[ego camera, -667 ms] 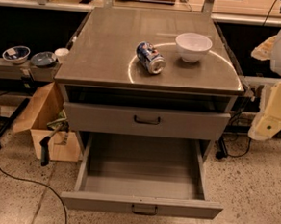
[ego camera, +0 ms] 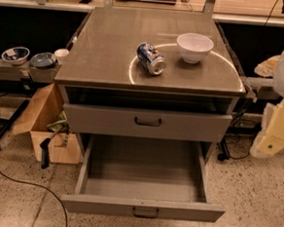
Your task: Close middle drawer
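Observation:
The middle drawer (ego camera: 142, 207) is a wide grey metal drawer, pulled far out of the cabinet toward me. Its long tray (ego camera: 145, 169) is bare inside, and its low front panel carries a small dark handle (ego camera: 146, 212). Above it, the taller-fronted top drawer (ego camera: 107, 120) with a dark handle sits slightly out. The lowest drawer is hidden under the open tray. My arm and gripper (ego camera: 274, 132) show as white and cream parts at the right edge, beside the cabinet and apart from the drawer.
On the cabinet top (ego camera: 107, 49) lie a tipped blue can (ego camera: 151, 58) and a white bowl (ego camera: 194, 47). An open cardboard box (ego camera: 44, 123) stands on the floor at the left, with a cable nearby. Bowls sit on a low shelf (ego camera: 13, 70) at the left.
My arm at the right edge has dropped slightly lower. The drawers, can and bowl have not moved.

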